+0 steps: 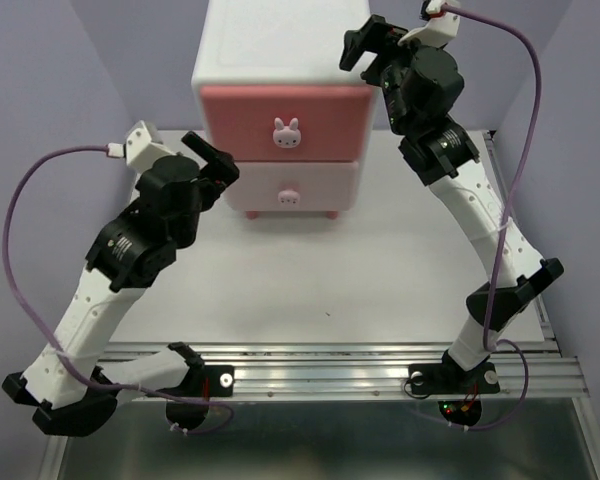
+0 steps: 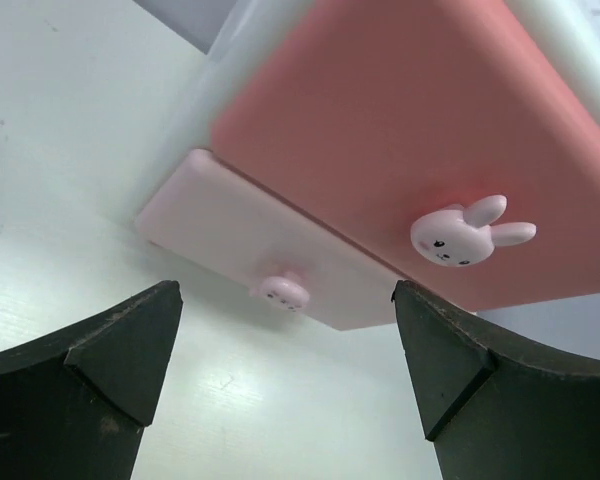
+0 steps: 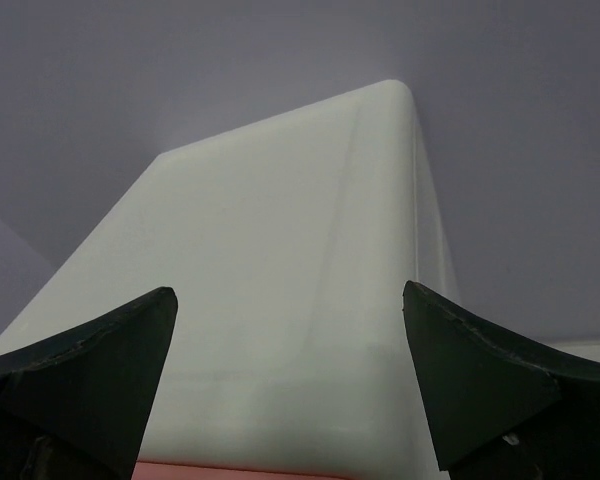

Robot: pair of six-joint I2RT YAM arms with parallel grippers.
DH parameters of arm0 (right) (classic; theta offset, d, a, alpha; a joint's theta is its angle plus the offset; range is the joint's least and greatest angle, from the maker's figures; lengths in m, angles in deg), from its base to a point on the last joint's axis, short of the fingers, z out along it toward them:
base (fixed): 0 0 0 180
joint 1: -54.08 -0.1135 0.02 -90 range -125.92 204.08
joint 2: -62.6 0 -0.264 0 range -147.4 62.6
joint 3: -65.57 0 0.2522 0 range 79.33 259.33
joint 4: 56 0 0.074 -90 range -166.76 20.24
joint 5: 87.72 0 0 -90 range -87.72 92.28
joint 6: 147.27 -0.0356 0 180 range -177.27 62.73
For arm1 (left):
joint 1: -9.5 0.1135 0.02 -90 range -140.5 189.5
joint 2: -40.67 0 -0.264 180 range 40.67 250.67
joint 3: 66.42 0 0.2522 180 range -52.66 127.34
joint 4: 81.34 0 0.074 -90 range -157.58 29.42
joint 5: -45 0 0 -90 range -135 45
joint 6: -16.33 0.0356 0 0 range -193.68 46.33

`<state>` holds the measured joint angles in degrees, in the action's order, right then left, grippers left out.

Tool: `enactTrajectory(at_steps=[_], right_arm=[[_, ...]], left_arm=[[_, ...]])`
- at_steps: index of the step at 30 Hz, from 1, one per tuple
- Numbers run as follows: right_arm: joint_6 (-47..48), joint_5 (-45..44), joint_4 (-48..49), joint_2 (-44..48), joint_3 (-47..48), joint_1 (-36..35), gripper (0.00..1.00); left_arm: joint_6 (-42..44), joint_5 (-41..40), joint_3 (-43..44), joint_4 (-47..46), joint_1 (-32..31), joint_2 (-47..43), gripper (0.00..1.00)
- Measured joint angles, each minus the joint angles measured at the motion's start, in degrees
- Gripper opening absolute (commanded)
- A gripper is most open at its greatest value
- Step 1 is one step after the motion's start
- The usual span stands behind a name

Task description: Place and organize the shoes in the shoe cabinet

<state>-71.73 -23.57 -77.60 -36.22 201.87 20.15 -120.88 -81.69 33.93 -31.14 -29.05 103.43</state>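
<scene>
Left gripper [image 2: 285, 300] gapes before shoe cabinet [image 2: 400, 130]; right gripper [image 3: 288, 290] — beside it.

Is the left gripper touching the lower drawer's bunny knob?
Apart. Left wrist view shows the bunny knob well beyond the open left gripper, with clear gaps to both fingers.

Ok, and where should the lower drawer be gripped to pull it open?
By its small bunny knob, approached straight from the front. The pale drawer front is flat; the knob is the only part that stands proud. The open left gripper faces it.
</scene>
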Motion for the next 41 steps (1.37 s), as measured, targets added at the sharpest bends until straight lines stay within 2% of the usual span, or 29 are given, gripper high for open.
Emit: enactTrajectory(at_steps=[5,7,13,17,22,26,30,41], right_arm=[[0.70,-7.74,-5.03,3.30,0.13,0.74,1.00],[-0.46,-10.34,-7.96,6.82,-3.28,1.79,1.00],[-8.11,-16.28,-18.51,20.20,-20.81,5.14,1.00],[-13.60,-18.43,-24.76,28.83,-36.26,5.42,1.00],[-18.62,-18.14,-31.65,34.03,-47.28,5.42,1.00],[-17.88,-17.46,-34.16,35.39,-48.76,5.42,1.00],[-16.63,-16.68,-37.03,34.21,-46.01,5.40,1.00],[-16.59,-15.10,-36.87,33.18,-45.40,5.42,1.00]], left_arm=[[-3.69,2.29,3.06,12.41,4.37,-3.89,0.99],[-4.20,4.68,2.14,14.75,7.23,-4.76,0.99],[-4.70,12.22,-5.42,17.59,15.89,-5.27,0.99],[-3.06,13.99,-4.57,19.23,20.28,0.44,0.99],[-1.79,13.92,-2.54,18.05,23.04,7.23,0.99],[-2.01,14.25,-5.57,14.23,26.27,2.84,0.99],[-1.68,14.32,-7.21,12.22,28.94,-3.08,0.99],[1.77,14.43,-6.80,11.76,28.92,-0.13,0.99]])
